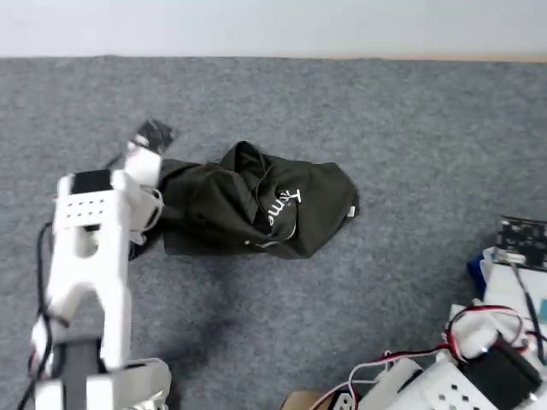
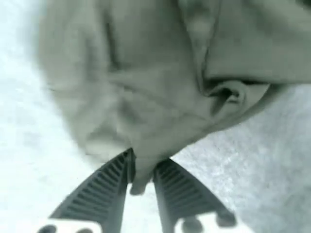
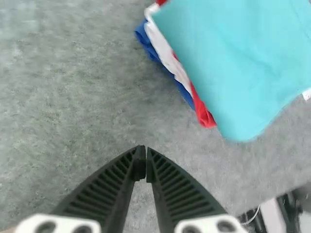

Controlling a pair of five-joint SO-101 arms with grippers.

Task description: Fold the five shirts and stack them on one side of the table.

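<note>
A dark shirt (image 1: 256, 209) with white print lies crumpled near the middle of the grey table. The left arm stands at the shirt's left edge, and in the left wrist view my left gripper (image 2: 142, 170) is shut on a fold of that shirt (image 2: 160, 87). My right gripper (image 3: 142, 162) is shut with nothing between its fingers, hovering over bare carpet. Close beside it is a stack of folded shirts (image 3: 228, 63): turquoise on top, with red, white and blue layers under it. A blue edge of that stack (image 1: 475, 270) peeks out by the right arm.
Grey carpet (image 1: 385, 128) covers the table, with free room at the back and right of the dark shirt. The right arm's body and wires (image 1: 479, 359) fill the front right corner. A circuit board (image 1: 521, 232) sits on that arm.
</note>
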